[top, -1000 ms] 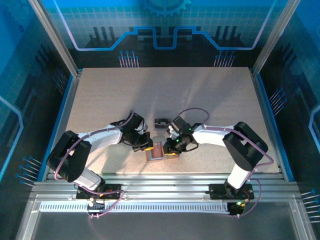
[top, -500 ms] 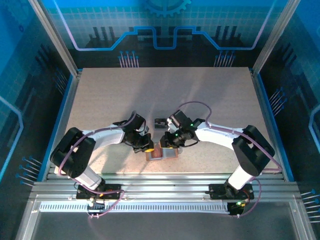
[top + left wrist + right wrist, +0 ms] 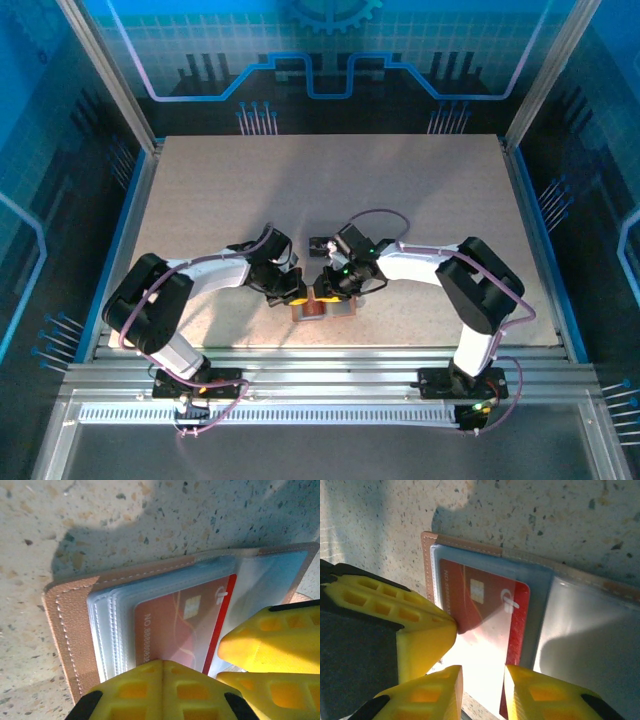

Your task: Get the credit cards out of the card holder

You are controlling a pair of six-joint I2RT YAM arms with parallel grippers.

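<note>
On the overhead feed both arms reach in toward the near middle of the worktop (image 3: 250, 190), where the card holder (image 3: 312, 310) lies open and flat. The left end effector (image 3: 293, 292) and the right end effector (image 3: 330, 290) meet over it from either side, close together. A small dark item (image 3: 322, 244) sits just beyond them; I can't make out what it is.

From the left wrist camera I see the card holder (image 3: 70, 625) with its salmon stitched border along one side and a stack of clear pockets inside. The red card (image 3: 175, 630) is in the top pocket, chip and printed number showing through the plastic. My left end effector (image 3: 162, 667) has its two yellow fingers pressed together with nothing between them, their tip lying over the near edge of the pockets.

From the right wrist camera, the red card (image 3: 485, 600) lies in its sleeve, near the holder's (image 3: 465, 545) stitched border. The right end effector (image 3: 482, 672) has its fingers a little apart, straddling the glare-bright plastic at the card's long edge. I see a clear gap between them and no card pinched there. The other arm's closed fingers come in from the side, tip touching the sleeve by the card's printed number.

I can only see the one card; any others in the stacked pockets are hidden.
</note>
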